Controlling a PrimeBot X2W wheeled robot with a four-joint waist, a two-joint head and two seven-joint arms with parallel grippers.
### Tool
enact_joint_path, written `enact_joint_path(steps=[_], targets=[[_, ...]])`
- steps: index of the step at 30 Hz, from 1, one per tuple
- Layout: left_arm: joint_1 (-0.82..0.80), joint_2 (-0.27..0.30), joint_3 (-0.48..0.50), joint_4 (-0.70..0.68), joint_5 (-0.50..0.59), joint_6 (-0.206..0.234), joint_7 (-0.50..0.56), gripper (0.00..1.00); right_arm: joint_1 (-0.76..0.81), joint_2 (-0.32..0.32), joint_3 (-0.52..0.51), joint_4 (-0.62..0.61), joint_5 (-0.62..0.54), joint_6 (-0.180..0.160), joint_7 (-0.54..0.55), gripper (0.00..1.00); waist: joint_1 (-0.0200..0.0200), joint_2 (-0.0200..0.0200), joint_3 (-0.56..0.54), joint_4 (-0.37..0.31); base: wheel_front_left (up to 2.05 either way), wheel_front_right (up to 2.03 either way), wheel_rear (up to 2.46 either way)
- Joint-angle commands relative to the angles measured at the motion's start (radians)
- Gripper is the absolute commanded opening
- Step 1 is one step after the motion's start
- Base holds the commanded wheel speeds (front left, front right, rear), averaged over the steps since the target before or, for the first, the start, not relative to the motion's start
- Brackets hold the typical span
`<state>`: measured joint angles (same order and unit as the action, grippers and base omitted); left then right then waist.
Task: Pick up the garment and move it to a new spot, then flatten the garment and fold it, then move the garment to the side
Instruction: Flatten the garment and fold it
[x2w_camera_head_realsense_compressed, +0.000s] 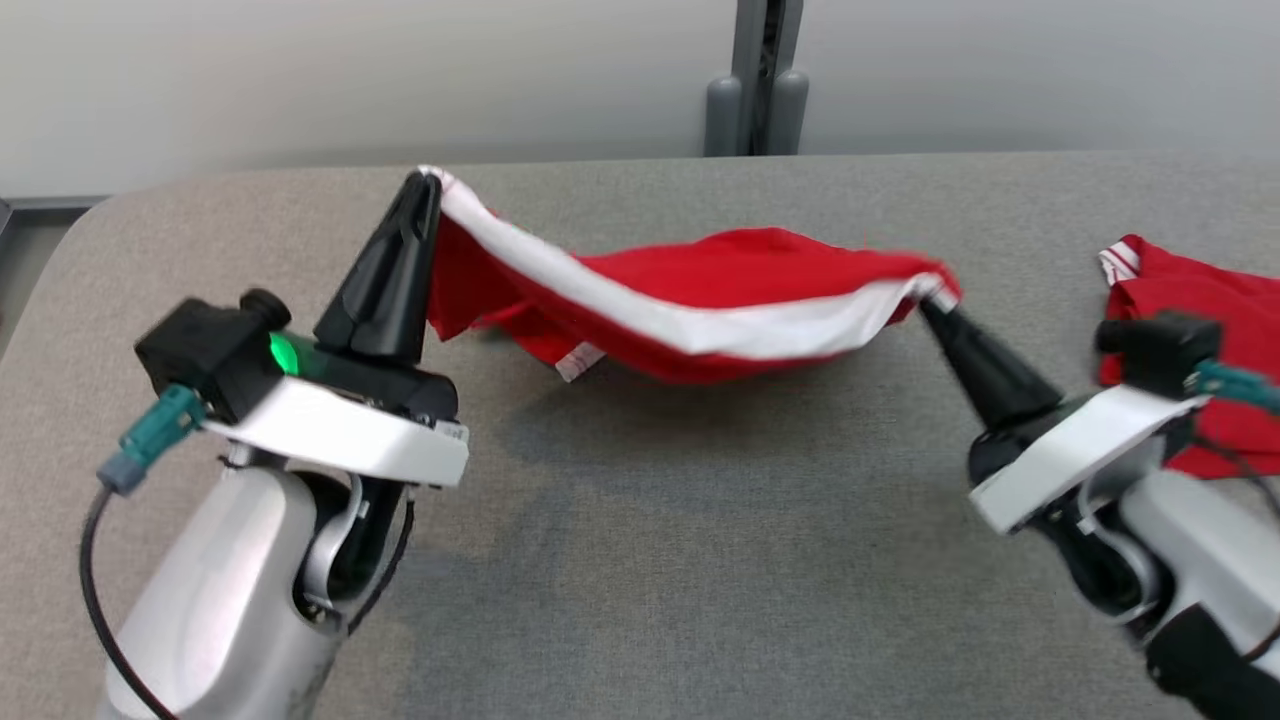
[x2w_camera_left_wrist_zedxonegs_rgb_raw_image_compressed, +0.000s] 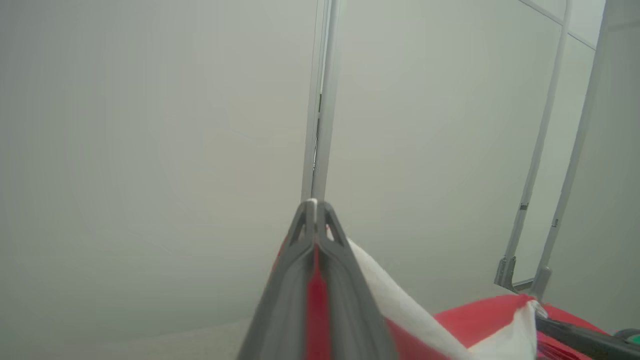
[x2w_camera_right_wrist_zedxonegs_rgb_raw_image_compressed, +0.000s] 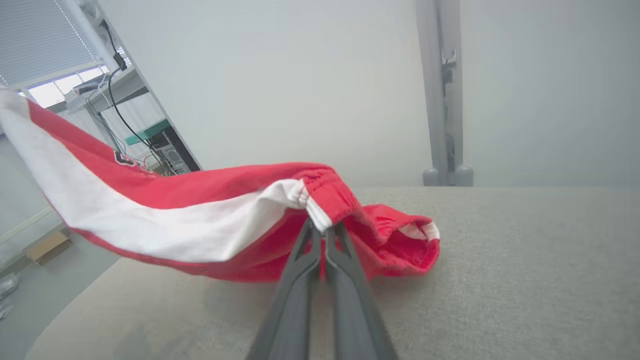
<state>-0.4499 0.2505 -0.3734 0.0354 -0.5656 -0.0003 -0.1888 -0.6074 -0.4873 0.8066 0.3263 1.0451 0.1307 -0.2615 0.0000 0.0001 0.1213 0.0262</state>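
Note:
The garment (x2w_camera_head_realsense_compressed: 700, 290) is red with a broad white stripe. It hangs stretched between my two grippers above the grey table (x2w_camera_head_realsense_compressed: 640, 520), sagging in the middle. My left gripper (x2w_camera_head_realsense_compressed: 428, 182) is shut on its left end, held high; red cloth shows between the fingers in the left wrist view (x2w_camera_left_wrist_zedxonegs_rgb_raw_image_compressed: 314, 210). At the right end, my right gripper (x2w_camera_head_realsense_compressed: 930, 303) is shut on the garment's elastic edge (x2w_camera_right_wrist_zedxonegs_rgb_raw_image_compressed: 320, 205), with the fingertips (x2w_camera_right_wrist_zedxonegs_rgb_raw_image_compressed: 324, 229) pinching the red and white hem. The garment (x2w_camera_right_wrist_zedxonegs_rgb_raw_image_compressed: 200, 220) stretches away to the left in the right wrist view.
A second red garment (x2w_camera_head_realsense_compressed: 1200, 330) lies on the table at the far right, partly behind my right wrist. A grey post (x2w_camera_head_realsense_compressed: 762, 80) stands behind the table's far edge. Open tabletop lies in front of the hanging cloth.

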Motion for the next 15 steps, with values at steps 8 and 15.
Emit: enact_joint_path(steps=[8,15], targets=[[-0.186,0.043,0.027,-0.064,-0.037,-0.039,0.102,0.0,-0.127,-0.107,-0.092,-0.114,0.019,0.0,0.012,0.0,0.0,-0.0001,-0.024,-0.046,0.0,0.0,0.0],[-0.479,0.03,0.018,0.122,-0.008,-0.08,0.113,0.0,-0.411,-0.098,-0.039,0.018,0.045,0.0,0.114,0.0,0.0,-0.0001,0.094,-0.031,0.0,0.0,0.0]])
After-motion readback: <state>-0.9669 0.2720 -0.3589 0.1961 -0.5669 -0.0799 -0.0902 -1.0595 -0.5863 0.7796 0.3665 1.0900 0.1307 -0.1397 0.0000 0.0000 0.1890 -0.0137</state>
